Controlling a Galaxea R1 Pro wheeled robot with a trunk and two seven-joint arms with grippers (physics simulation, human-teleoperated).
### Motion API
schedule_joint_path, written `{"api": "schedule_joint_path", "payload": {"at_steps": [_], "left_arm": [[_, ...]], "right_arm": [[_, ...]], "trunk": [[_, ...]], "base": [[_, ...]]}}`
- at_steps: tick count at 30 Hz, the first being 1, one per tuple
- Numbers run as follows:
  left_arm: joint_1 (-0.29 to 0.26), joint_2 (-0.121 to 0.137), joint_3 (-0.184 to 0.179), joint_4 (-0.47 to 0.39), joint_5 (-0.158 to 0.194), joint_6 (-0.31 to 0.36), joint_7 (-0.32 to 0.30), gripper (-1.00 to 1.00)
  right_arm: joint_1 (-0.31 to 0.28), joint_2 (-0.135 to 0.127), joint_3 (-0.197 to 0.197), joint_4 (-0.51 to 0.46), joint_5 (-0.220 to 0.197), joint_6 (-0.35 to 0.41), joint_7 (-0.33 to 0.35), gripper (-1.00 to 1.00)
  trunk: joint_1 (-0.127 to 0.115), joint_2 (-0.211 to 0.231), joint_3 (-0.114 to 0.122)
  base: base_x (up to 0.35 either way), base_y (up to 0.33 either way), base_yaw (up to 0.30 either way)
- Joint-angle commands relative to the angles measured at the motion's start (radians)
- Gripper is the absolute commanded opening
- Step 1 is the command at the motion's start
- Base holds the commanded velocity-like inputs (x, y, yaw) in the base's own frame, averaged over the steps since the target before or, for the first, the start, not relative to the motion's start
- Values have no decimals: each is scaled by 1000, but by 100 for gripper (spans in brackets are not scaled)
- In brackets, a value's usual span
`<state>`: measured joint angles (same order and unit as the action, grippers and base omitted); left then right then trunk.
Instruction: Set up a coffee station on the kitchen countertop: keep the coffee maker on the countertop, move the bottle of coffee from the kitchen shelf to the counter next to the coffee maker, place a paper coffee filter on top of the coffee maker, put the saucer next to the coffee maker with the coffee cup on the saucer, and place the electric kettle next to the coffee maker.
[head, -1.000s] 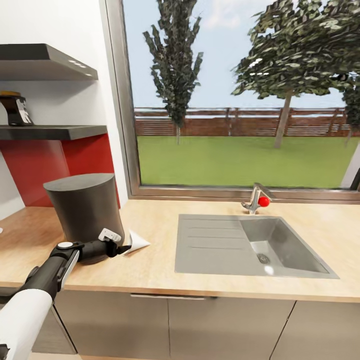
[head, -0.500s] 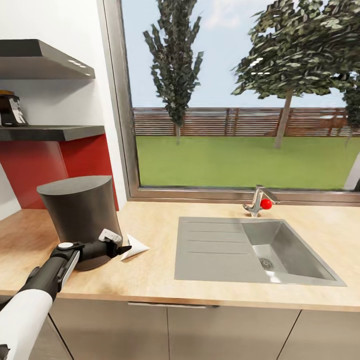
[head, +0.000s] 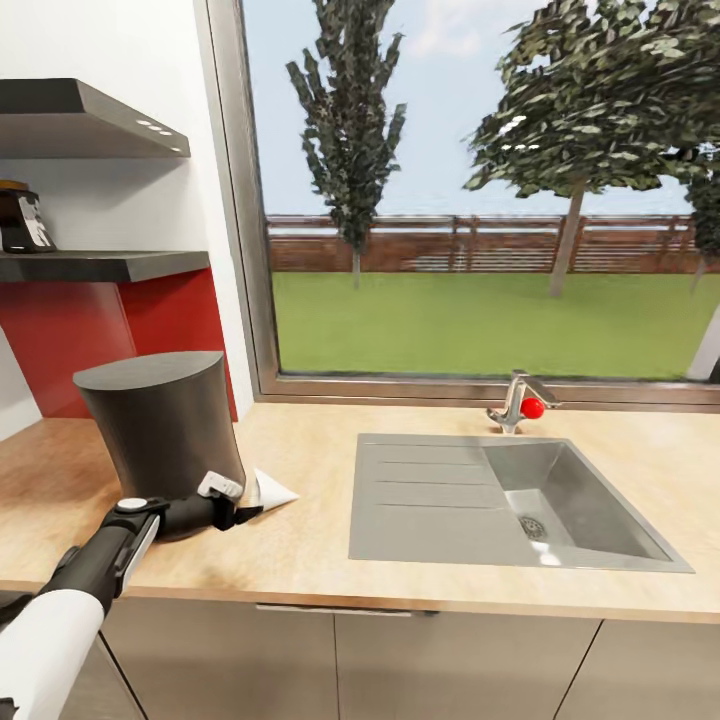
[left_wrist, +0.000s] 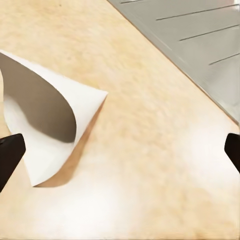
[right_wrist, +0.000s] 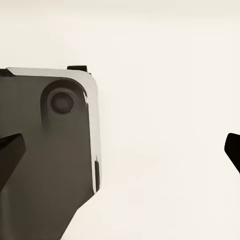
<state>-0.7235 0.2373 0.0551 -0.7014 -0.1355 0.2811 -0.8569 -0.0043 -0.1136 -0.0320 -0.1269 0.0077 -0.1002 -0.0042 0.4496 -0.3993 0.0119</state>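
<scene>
I'm going for the filter (left_wrist: 47, 132) right of the coffee maker (head: 160, 420); left gripper (left_wrist: 120, 152) wide open, empty, must straddle its rim

Open countertop (head: 300, 545) lies between the coffee maker (head: 165, 430) at left and the sink (head: 505, 495) at right, with only the paper coffee filter (head: 268, 490) lying on it just right of the machine. The coffee maker's flat top is bare. Above it at the far left, the two kitchen shelves limit overhead room. The faucet (head: 518, 400) stands behind the sink.
</scene>
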Motion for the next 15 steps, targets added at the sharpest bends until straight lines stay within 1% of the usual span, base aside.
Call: {"api": "schedule_joint_path", "payload": {"at_steps": [1,6,15], "left_arm": [[4,-1,5,0,-5,8,-7,100],[9,-1,5,3,-6,-6,-7,100],[10,-1,5,3,-6,-9,-7,100]], "right_arm": [[0,0,-3,1,1,-4,0,100],[0,0,-2,1,1,-4,0,100],[0,0,-2,1,1,-4,0,100]], "trunk": [[0,-1,0],[0,-1,0],[0,-1,0]], "base": [[0,0,0],[0,0,0],[0,0,0]]}}
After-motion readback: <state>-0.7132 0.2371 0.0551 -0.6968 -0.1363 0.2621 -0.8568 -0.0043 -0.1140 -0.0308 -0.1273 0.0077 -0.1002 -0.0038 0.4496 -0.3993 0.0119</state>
